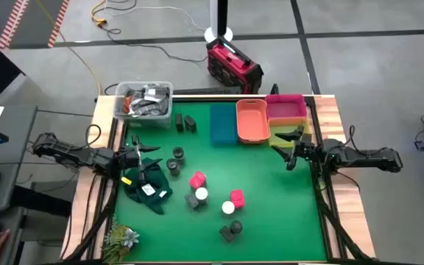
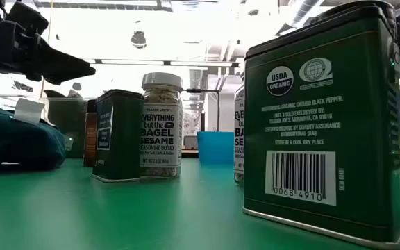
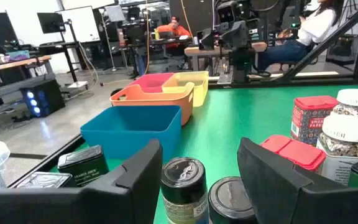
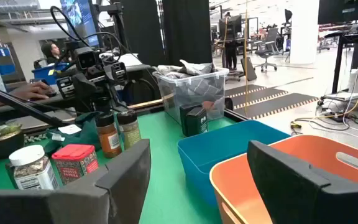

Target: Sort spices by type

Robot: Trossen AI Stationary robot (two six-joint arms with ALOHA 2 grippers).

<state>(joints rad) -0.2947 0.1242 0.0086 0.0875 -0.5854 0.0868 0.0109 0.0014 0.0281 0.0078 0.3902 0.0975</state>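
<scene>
Nothing is sorted yet, as far as I can judge: all the spices stand loose on the green desk (image 1: pixel 271 213) and no pincer holds one. The step in hand looks like the first reach.

Nearest the front edge stand a dark tin and a dark round jar. A little farther in are a red box (image 1: pixel 236 197) with a white-capped jar (image 1: pixel 228 208) touching it, then a second red box (image 1: pixel 197 180) with its own white-capped jar (image 1: pixel 200 194). Left of them are two dark round jars (image 1: pixel 175 160), and near the far edge two more dark tins (image 1: pixel 184 122).

The left pincer (image 3: pixel 199 167) hovers over the green cloth (image 1: pixel 147 190) at the left side, its fingers apart and empty, and it looks straight at the two dark round jars just in front of it. I think the next move is to go forward and down, so that one jar comes between the fingers, and to close without pushing the neighbour jar, because the two stand very close together.

The right pincer (image 4: pixel 197 163) waits at the right side, beside the bins, also apart and empty.

At the far side stand four bins in a group: blue (image 1: pixel 223 125), orange (image 1: pixel 252 120), pink (image 1: pixel 286 107) and yellow (image 1: pixel 282 132). Their insides, as far as visible, hold no spices. The clear tub (image 1: pixel 144 101) at the far left corner holds grey clutter.
</scene>
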